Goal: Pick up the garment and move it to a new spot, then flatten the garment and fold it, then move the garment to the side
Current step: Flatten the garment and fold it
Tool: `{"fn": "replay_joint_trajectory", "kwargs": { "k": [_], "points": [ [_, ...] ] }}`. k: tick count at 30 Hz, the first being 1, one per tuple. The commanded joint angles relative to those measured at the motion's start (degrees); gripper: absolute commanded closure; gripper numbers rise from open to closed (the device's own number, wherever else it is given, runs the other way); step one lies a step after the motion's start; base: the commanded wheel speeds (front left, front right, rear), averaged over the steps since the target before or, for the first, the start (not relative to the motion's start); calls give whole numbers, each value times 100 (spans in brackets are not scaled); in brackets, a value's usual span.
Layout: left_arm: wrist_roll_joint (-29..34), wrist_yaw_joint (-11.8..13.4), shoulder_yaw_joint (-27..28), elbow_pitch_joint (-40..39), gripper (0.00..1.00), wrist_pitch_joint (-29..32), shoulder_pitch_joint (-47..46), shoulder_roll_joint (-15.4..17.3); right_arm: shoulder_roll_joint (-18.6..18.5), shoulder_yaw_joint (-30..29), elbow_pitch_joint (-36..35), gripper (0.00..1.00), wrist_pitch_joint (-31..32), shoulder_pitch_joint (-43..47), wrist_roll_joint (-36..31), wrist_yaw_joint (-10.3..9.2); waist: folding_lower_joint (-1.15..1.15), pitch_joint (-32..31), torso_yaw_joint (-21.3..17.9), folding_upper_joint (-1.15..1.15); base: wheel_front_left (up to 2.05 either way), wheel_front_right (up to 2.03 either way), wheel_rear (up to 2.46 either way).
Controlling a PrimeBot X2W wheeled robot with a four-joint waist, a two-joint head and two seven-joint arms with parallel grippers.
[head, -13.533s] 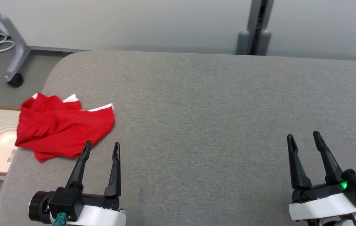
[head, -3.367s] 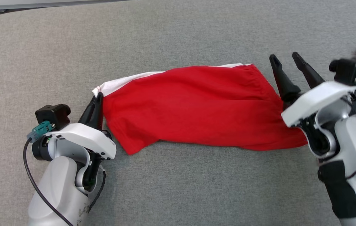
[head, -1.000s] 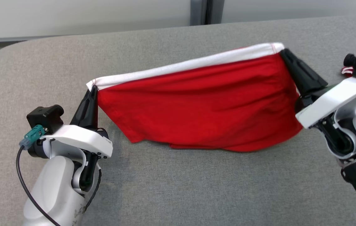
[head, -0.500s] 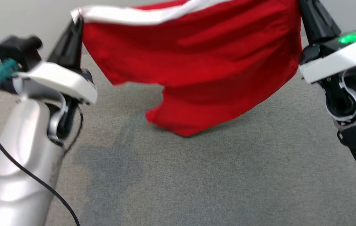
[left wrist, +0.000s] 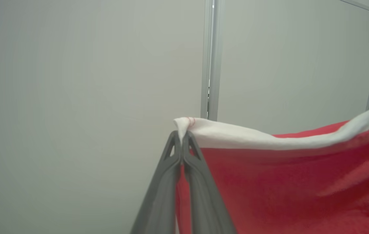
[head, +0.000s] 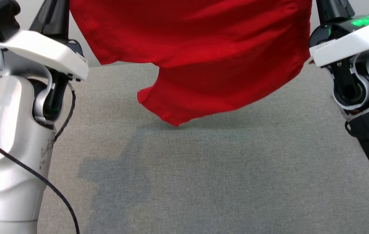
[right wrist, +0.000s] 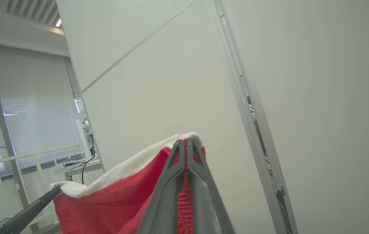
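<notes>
The garment (head: 200,55) is red with a white band along its top edge, and it hangs in the air above the grey padded table (head: 204,169). Its lowest corner dangles just over the table. In the left wrist view my left gripper (left wrist: 181,134) is shut on the garment's (left wrist: 285,182) white corner. In the right wrist view my right gripper (right wrist: 186,141) is shut on the other top corner of the garment (right wrist: 106,198). In the head view both arms rise at the picture's sides, with their fingertips above the top edge.
A pale wall with a metal post (left wrist: 211,58) stands behind the table. In the right wrist view, windows with blinds (right wrist: 18,107) and a railing lie to the far left. The cloth's shadow (head: 116,172) falls on the table below it.
Both arms have lifted the garment from the table into the air, stretched between them. Its lower edge has come off the surface, and the head view has shifted.
</notes>
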Motion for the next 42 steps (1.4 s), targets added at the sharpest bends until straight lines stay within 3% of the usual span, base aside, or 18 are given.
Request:
{"fn": "replay_joint_trajectory", "kwargs": {
  "k": [1, 11, 16, 22, 28, 32, 36, 42],
  "points": [
    [-34, -3, 2, 20, 100, -30, 137, 0, -76, 75, 13, 100, -38, 111, 108, 0, 0, -10, 12, 0, 0, 0, 0],
    [-161, -16, -36, -7, 100, 157, 366, 101, -408, 458, 333, 100, 442, 109, 367, 0, 0, 205, 29, 0, 0, 0, 0],
    [-207, -60, -67, 76, 100, 328, 52, 128, -309, 334, 650, 100, 589, -294, 376, 0, 0, 569, 27, 0, 0, 0, 0],
    [-194, -158, -124, 538, 100, 412, -848, 114, -73, 291, 1154, 100, 580, -1271, 59, 0, 0, 1257, 13, 0, 0, 0, 0],
    [-182, -243, -119, 1273, 100, 89, -2135, -20, 127, 446, 1410, 100, 53, -2412, -299, 0, 0, 1899, -45, 0, 0, 0, 0],
    [-93, -262, -90, 1617, 100, -464, -2992, -116, 190, -67, 1189, 100, -66, -3096, -760, 0, 0, 2307, -18, 0, 0, 0, 0],
    [84, -288, -152, 1941, 100, -1087, -3584, -203, 448, -1063, 730, 100, -53, -2933, -1562, 0, 0, 2646, 34, 0, 0, 0, 0],
    [240, -339, -209, 2184, 100, -1415, -3807, -346, 768, -1749, 488, 100, -55, -2567, -2282, 0, 0, 2978, 120, 0, 0, 0, 0]
  ]
}}
